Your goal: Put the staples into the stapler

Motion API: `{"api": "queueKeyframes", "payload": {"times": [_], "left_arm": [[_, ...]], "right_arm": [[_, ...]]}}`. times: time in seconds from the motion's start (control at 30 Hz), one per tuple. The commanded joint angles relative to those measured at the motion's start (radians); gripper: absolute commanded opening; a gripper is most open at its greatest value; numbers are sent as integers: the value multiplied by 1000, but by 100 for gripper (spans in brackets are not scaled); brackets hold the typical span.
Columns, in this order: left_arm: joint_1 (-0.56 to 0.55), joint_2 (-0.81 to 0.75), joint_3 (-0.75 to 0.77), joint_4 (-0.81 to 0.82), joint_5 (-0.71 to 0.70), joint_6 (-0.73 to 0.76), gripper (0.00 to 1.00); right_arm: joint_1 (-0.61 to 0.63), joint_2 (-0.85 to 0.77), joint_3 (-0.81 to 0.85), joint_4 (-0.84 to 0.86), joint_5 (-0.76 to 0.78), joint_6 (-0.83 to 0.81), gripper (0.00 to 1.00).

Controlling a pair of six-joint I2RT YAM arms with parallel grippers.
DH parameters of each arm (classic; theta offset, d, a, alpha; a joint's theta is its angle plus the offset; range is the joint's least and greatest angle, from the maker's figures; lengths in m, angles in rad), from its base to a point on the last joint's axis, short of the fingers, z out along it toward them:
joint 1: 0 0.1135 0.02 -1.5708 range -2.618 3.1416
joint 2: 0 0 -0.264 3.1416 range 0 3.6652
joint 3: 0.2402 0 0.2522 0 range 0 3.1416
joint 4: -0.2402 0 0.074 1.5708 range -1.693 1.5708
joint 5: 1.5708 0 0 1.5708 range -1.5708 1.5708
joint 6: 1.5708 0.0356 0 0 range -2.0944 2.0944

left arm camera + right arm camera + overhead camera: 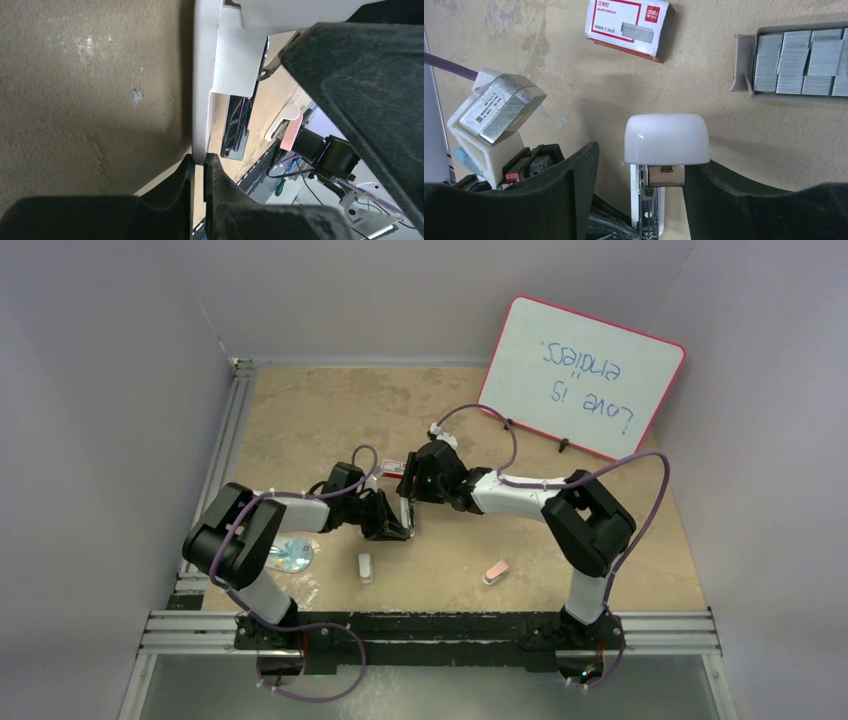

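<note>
At the middle of the sandy brown table the two arms meet at a white stapler. The left gripper is shut tight on the thin white bottom edge of the stapler, with both black fingers pressed on it. A shiny metal track shows beside the white part. The right gripper is open, with one black finger on each side of the stapler's round white top (there is a clear gap on one side, and I cannot tell if the other finger touches). It has hold of nothing. The staples lie as silver strips in an open grey tray on the table, past the stapler and apart from both grippers. A red box with a white label lies near the tray. Closer to the arm bases lie a small white thing and a small pink thing. A whiteboard with a pink rim leans at the far wall.
</note>
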Motion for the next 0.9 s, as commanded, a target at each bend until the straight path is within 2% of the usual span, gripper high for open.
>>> {"api": "queueKeyframes", "payload": {"times": [0.0, 0.23, 0.3, 0.37, 0.6, 0.87], "left_arm": [[-9, -7, 23, 1, 2, 6, 0], [-8, -9, 22, -1, 0, 8, 1], [-9, -15, 21, -3, -3, 8, 4], [-10, -24, 24, -13, -12, 8, 11], [-8, -83, 30, -94, -110, 9, 30], [-8, -198, 32, -203, -247, 3, 37]], "right_arm": [[3, 0, 20, 12, 27, 14, 62], [3, 23, 52, 2, -6, -6, 42], [3, 34, 66, -8, -1, -12, 38], [3, 40, 76, -23, 18, -12, 34], [10, 47, 120, -93, 141, -37, 29], [68, 91, 210, -231, 301, -35, 29]]}}
